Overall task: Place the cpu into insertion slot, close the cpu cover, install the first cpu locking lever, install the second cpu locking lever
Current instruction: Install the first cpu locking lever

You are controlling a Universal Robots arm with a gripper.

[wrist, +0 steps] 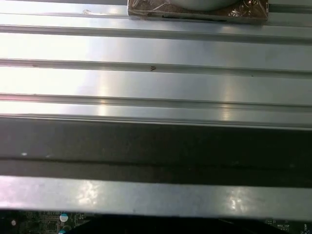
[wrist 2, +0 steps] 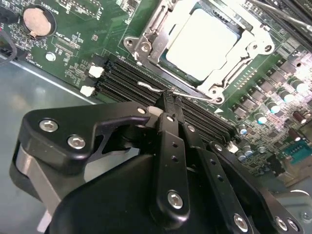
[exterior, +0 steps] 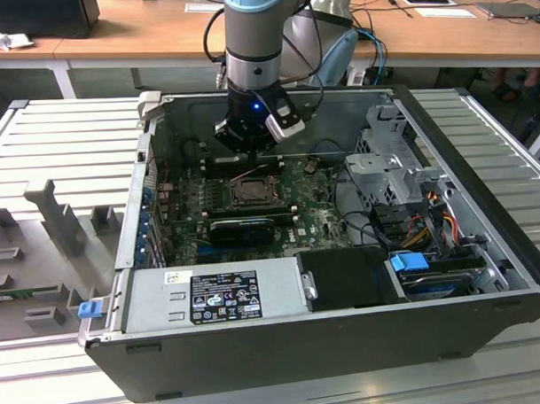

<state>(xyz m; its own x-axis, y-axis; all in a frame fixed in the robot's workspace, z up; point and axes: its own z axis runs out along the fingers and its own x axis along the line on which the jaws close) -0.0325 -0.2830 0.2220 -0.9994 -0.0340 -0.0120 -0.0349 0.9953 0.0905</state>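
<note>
The pale square cpu (wrist 2: 202,44) lies in the insertion slot (wrist 2: 141,46) on the green board. The silvery cpu cover (wrist 2: 248,48) lies down around it, the chip showing through its window. A thin wire locking lever (wrist 2: 151,87) runs along the socket's edge, beside the memory slots. My gripper (wrist 2: 169,97) is shut, and its narrow black fingertips meet right at that lever wire; whether they pinch it or just touch it I cannot tell. In the exterior view the gripper (exterior: 250,141) hangs inside the open case, just behind the insertion slot (exterior: 252,192).
Black memory slots (wrist 2: 131,78) run between the gripper and the socket. A coin battery (wrist 2: 38,20) sits on the board. The power supply (exterior: 224,292), a black card (exterior: 242,228) and a drive cage (exterior: 393,162) crowd the case. Ribbed metal table (wrist: 156,83) surrounds it.
</note>
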